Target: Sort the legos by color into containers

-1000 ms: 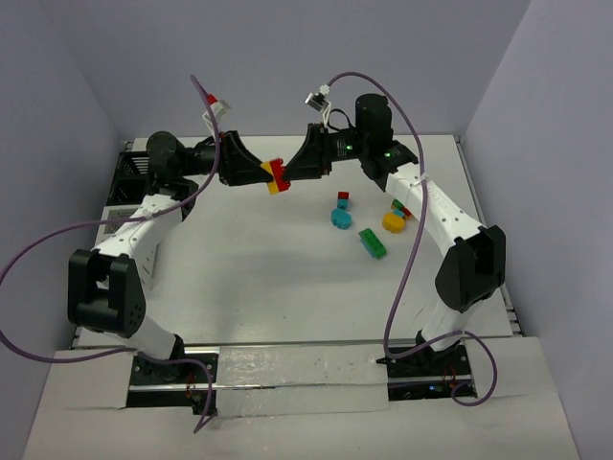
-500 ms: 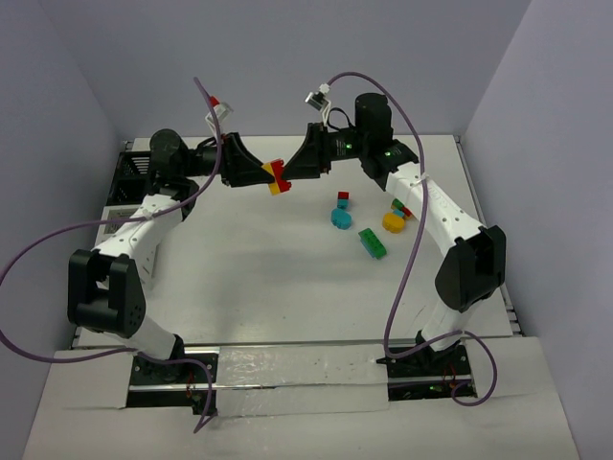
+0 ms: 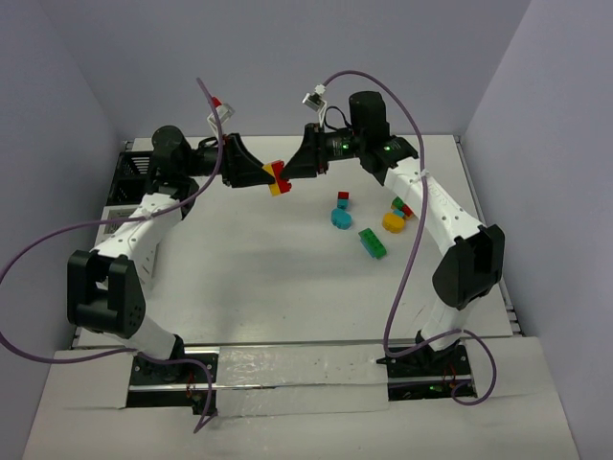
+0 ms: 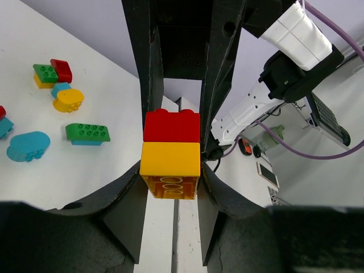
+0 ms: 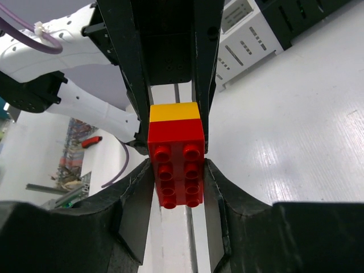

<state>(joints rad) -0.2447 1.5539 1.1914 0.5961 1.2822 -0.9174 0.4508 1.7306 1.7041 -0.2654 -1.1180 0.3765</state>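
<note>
**Surface.** White table [image 3: 268, 278], matt, with a shiny pale strip [image 3: 297, 369] along its 6 o'clock edge between my two bases.

**Room.** Plain lavender-grey walls [image 3: 287, 48] at 9, 12 and 3 o'clock. Purple cables [image 3: 402, 278] loop from both my arms.

**Left gripper** [image 4: 170, 170]. Raised over the table at about 12 o'clock, pointing towards 3. Jaws are drawn in to a narrow gap and clamp the yellow brick [image 4: 170, 161] by its sides.

**Right gripper** [image 5: 176, 165]. Faces the left one nose to nose. Jaws are pinched close on the red brick [image 5: 176, 151], studs towards my camera.

**Held pair.** Red and yellow are joined face to face, clear of the table, between the two grippers.

**Loose legos, 2 o'clock.**
- Cyan rounded piece [image 3: 339, 218].
- Small red-on-cyan stack [image 3: 343, 199] just beyond it.
- Green brick [image 3: 373, 242] on the near side.
- Yellow rounded piece [image 3: 392, 221].
- Green-and-red cluster [image 3: 400, 206] touching it.

**Containers, 9 to 10 o'clock edge.** White bin [image 5: 250, 42] and black bin [image 5: 301, 14], slatted and side by side. I cannot tell their contents.
</note>
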